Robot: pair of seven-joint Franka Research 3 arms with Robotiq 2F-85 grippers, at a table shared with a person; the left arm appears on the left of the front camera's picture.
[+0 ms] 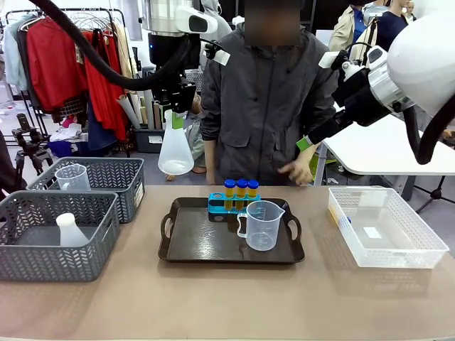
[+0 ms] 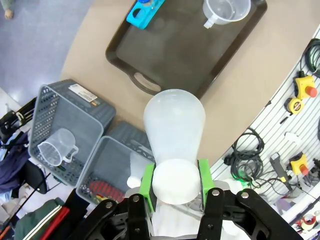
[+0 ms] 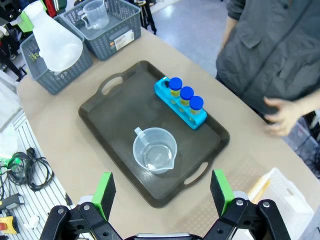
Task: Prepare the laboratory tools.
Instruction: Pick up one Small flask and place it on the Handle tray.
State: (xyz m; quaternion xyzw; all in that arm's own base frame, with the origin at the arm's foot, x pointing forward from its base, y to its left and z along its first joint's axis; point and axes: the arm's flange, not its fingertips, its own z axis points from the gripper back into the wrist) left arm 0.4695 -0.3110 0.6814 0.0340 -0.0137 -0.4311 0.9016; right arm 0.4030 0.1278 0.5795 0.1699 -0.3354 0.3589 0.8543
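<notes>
My left gripper (image 1: 175,119) is shut on the neck of a translucent white conical flask (image 1: 175,150), which hangs high above the table's back left. In the left wrist view the flask (image 2: 174,125) sits between the green pads (image 2: 146,186). A black tray (image 1: 206,245) holds a clear measuring cup (image 1: 261,225) and a blue tube rack (image 1: 217,204) with three blue-capped yellow tubes (image 1: 241,189). My right gripper (image 3: 162,192) is open, high above the table, to the right of the cup (image 3: 154,150) and rack (image 3: 181,105).
Two grey mesh baskets stand at the left: the far one (image 1: 117,174) holds another measuring cup (image 1: 72,177), the near one (image 1: 43,252) another flask (image 1: 70,231). A clear plastic bin (image 1: 384,227) is at the right. A person's hand (image 1: 297,170) hovers by the far edge.
</notes>
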